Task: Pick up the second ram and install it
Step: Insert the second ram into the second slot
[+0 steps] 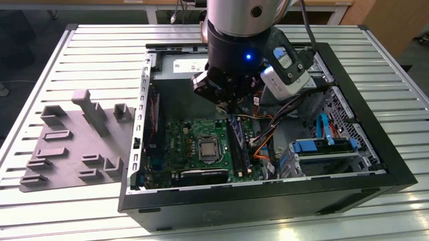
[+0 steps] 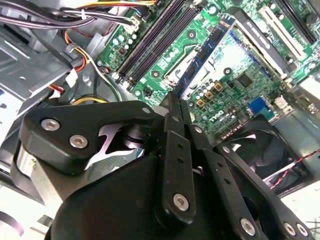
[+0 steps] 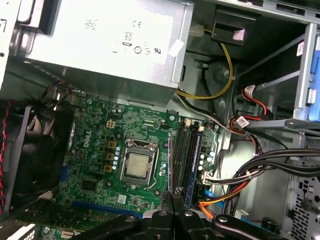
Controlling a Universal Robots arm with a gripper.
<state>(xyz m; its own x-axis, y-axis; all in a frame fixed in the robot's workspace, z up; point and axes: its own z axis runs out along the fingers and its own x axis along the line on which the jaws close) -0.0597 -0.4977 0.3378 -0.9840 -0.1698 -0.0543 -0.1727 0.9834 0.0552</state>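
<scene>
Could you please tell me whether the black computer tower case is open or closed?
Open: the black metal computer tower case lies with its side panel off, leaving the green motherboard and silver processor exposed.

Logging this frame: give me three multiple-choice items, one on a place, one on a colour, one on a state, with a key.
1. Where is the gripper?
A. above the motherboard, inside the computer case
B. outside the case
C. on the floor

2. What colour is the motherboard?
A. red
B. green
C. white

3. In what state is the computer case?
A. closed
B. wrapped
C. open, its inside exposed

Key:
1 A, it hangs by the memory slots.
2 B, the board is green in every view.
3 C, board and cables lie in plain sight.
</scene>
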